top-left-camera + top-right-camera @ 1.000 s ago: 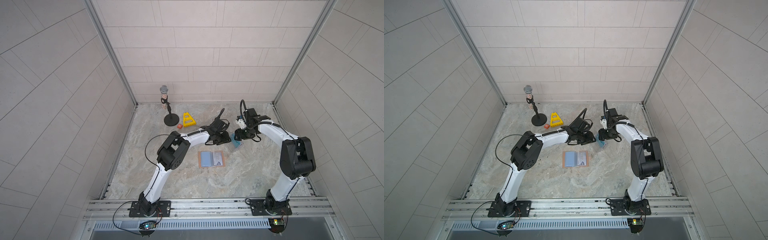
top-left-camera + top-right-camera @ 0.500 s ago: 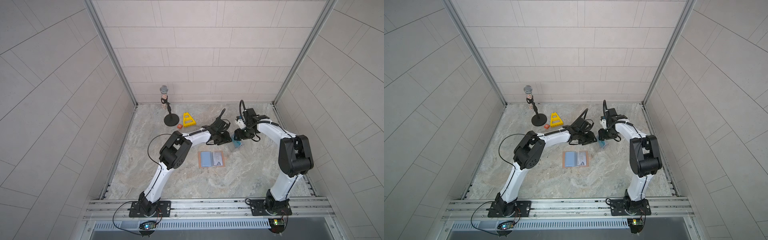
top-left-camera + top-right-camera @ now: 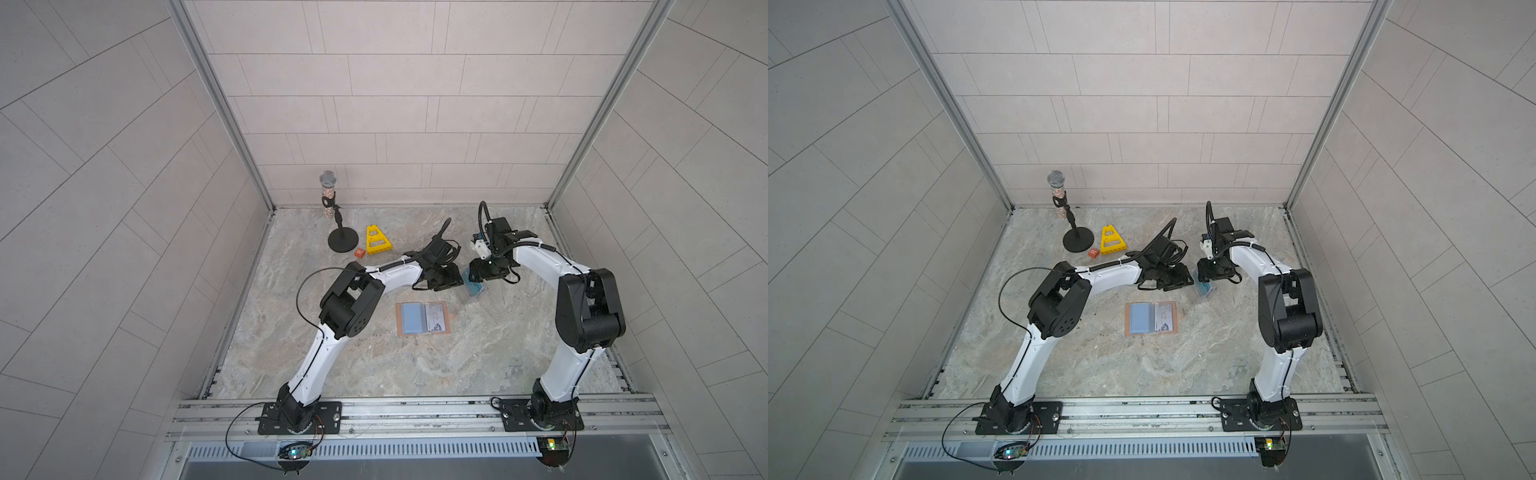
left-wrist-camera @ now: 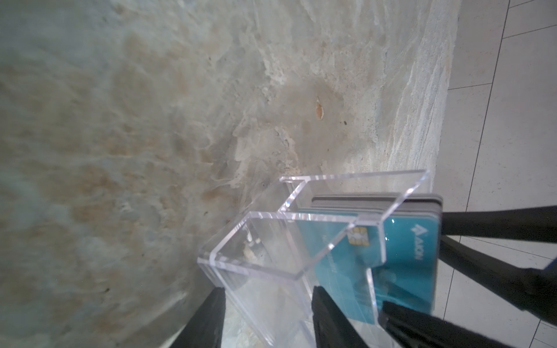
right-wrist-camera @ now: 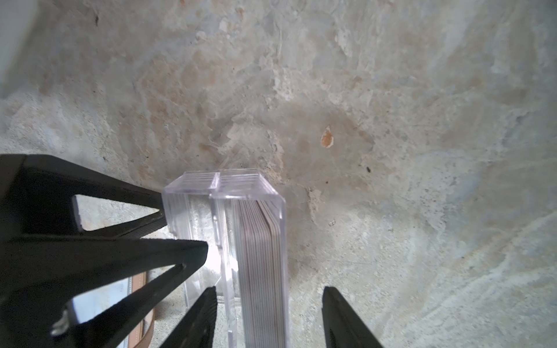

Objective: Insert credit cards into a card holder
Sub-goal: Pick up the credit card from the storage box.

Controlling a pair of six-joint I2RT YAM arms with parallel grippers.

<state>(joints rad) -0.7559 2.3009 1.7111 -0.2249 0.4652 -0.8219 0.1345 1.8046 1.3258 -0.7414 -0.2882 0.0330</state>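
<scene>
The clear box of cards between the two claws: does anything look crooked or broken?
Nothing looks broken or spilled. In the clear box, the credit cards form a straight stack, seen in the right wrist view.

microphone [image 3: 328,179], yellow wedge [image 3: 377,241], orange tile [image 3: 359,252], clear stand [image 4: 265,271]

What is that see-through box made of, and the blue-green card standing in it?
The clear stand looks like hard acrylic or similar plastic: transparent, glossy, with thick polished edges that catch light. The teal card looks like thin glossy plastic: smooth and shiny, with a small metallic chip.
</scene>
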